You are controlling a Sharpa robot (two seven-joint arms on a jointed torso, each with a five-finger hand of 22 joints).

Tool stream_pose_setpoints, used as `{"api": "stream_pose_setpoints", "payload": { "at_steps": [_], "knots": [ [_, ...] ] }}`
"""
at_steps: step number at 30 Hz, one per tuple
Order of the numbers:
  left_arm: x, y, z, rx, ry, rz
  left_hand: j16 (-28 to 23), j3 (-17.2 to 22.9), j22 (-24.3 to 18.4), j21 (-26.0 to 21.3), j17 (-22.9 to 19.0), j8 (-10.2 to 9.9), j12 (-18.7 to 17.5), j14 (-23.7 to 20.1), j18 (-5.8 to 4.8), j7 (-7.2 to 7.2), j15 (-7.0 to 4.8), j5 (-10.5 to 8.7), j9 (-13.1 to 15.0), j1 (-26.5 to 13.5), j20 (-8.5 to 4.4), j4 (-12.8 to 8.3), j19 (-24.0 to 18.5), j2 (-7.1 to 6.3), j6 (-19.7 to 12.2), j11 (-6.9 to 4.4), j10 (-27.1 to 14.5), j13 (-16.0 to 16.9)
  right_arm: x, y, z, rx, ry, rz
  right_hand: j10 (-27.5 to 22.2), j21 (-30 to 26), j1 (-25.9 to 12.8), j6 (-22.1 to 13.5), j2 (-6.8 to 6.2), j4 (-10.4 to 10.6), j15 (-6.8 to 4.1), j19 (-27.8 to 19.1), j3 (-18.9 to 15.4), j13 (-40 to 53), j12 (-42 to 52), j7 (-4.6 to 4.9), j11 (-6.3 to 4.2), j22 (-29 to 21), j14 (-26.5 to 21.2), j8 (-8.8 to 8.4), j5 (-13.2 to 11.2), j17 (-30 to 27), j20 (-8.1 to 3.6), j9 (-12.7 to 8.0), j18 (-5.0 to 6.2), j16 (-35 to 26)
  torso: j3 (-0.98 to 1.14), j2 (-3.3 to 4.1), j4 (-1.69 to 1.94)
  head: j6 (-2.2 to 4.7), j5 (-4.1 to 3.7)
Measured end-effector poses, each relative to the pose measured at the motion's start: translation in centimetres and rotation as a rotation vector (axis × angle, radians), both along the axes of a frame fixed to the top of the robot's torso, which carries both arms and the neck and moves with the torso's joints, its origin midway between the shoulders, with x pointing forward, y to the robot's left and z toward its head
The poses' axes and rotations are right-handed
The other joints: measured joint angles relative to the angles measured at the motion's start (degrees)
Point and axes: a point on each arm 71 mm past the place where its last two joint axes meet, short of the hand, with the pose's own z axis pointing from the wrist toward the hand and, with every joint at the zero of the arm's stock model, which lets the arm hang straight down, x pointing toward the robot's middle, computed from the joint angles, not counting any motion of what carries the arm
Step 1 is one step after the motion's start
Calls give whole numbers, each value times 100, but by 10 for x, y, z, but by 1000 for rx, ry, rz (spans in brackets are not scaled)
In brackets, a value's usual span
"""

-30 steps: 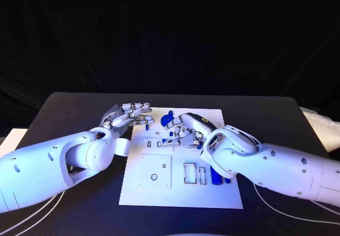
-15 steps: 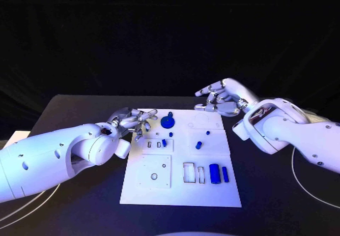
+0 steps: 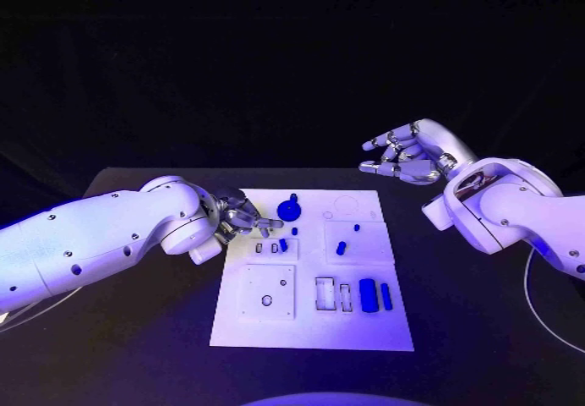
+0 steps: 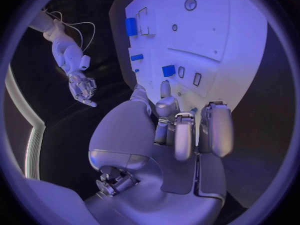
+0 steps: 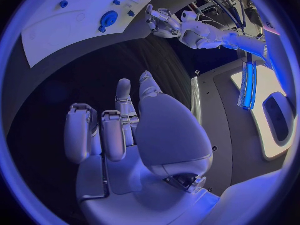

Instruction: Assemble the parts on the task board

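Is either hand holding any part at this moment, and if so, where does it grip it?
Nothing is held. The right hand is raised beyond the task board; the left hand is at its edge, empty.

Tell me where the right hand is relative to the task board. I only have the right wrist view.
Observer: In the head view the right hand is raised in the air past the far right corner of the task board, not over it.
Operator: What lies at the board's near end?
Observer: A wide blue bar and a thin blue bar lie side by side near the right edge, next to empty rectangular slots.
Operator: Is the left hand holding a part?
Observer: No. The left wrist view shows the left hand holding nothing, with its fingers at the board's edge near the small slots.
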Motion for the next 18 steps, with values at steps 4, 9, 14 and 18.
{"api": "stream_pose_setpoints", "payload": {
  "at_steps": [4, 9, 14, 18],
  "knots": [
    [6, -10, 0, 84, 17, -17, 0, -74, 7, 96, 0, 194, 75, 0, 0, -25, 0, 0, 183, -10, 0, -4, 0, 16, -65, 0, 0, 90, 2, -1, -2, -5, 11, -14, 0, 0, 0, 0, 0, 0, 0, 0, 0, -7, 0, 0, 0, 0, 0, 0, 0, 0, 0, 0, 0, -10, 13, -25, -7, -19, 16],
    [13, -21, -1, 146, 25, -34, 0, -192, 7, 212, -1, 487, 239, 1, -86, -66, -42, 0, 434, -34, 0, -12, 0, 86, -146, -42, 43, 272, 3, -2, -3, -13, 22, -28, 0, 0, 0, 0, 0, 17, 0, 0, -17, -13, 0, 0, 0, -11, 0, 0, 0, -1, 0, 0, 0, -10, 25, -40, -17, -41, 38],
    [18, -29, -2, 184, 32, -54, 0, -278, 7, 235, -1, 610, 257, 1, -86, -85, -42, 0, 559, -43, 1, 13, 0, 77, -228, -63, 63, 315, 4, -2, -5, -22, 30, -39, 0, 0, 0, 18, 0, 50, 0, 0, -50, -23, 0, -18, 0, -19, 0, 0, 32, -1, 0, -1, 0, -10, 23, -38, -21, -48, 43],
    [21, -36, -4, 214, 42, -77, 0, -341, 6, 235, -1, 679, 257, 1, -86, -85, -42, -38, 623, -129, 1, 10, -1, -9, -270, -63, 63, 308, 4, -1, -5, -26, 34, -44, 0, 0, -2, 18, 2, 65, 0, 0, -64, -31, 0, -18, 0, -27, 0, 0, 32, -1, 0, -1, 0, -10, 20, -32, -16, -58, 35]
  ]
}}
